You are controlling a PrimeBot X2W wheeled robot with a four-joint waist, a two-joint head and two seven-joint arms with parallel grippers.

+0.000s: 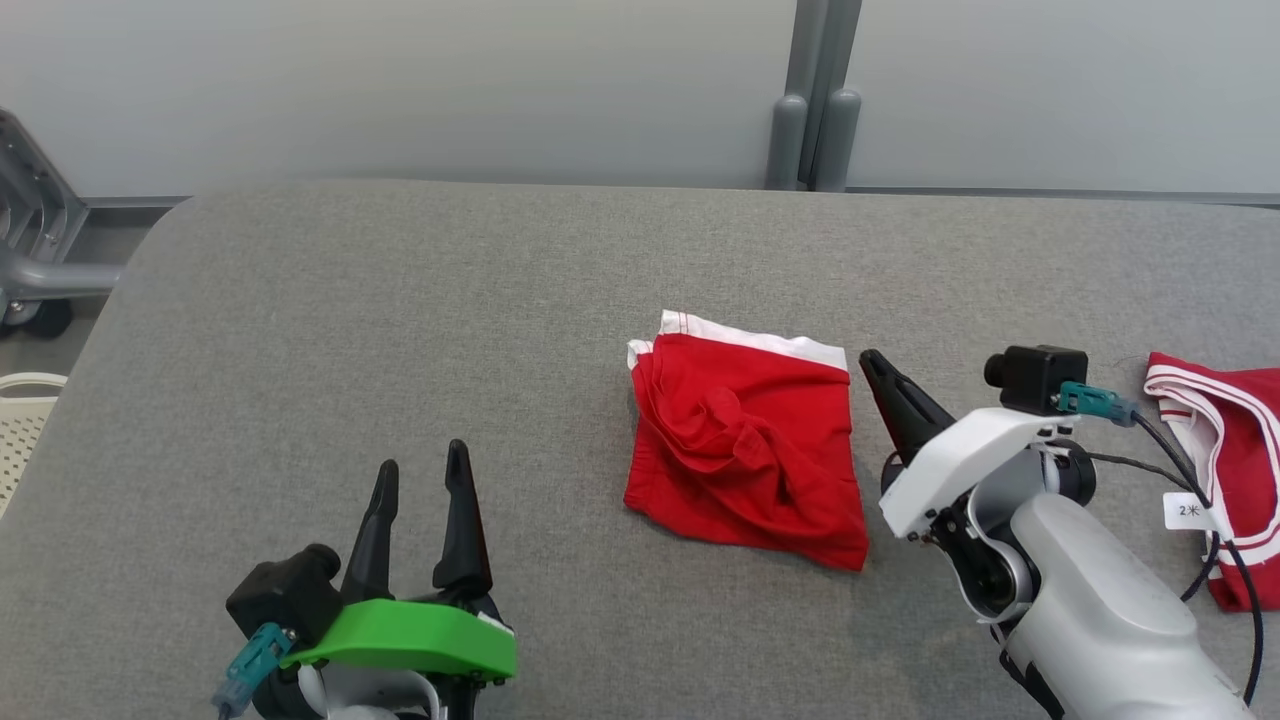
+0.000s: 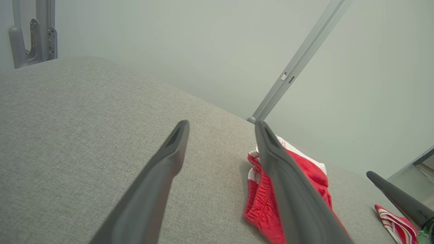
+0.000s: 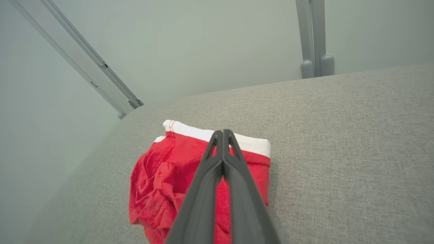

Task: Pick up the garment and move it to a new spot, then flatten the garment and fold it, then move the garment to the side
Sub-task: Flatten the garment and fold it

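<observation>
Broadly, a grey cloth-covered bench [image 1: 400,330] takes up most of the head view, with a pale wall and two grey posts side by side behind it. The right arm [image 1: 1090,600], white and grey, comes in from the lower right and is cut off by the picture's bottom edge. There are two garments. The red garment [image 1: 745,450], with a white waistband along its far edge, lies folded and somewhat rumpled on the bench a little right of centre. A second red-and-white garment [image 1: 1235,440] lies at the right edge, cut off by the frame and partly crossed by black cables. There are two end effectors. The left end effector [image 1: 423,456], on a green mount at the lower left, holds its fingers apart over bare bench, well clear of the red garment. The right end effector [image 1: 872,360] has its fingers pressed together into one dark wedge, the tip just beside the waistband's right corner; whether it touches the cloth cannot be told. One small white label [image 1: 1190,510] on a cable reads "2米".
</observation>
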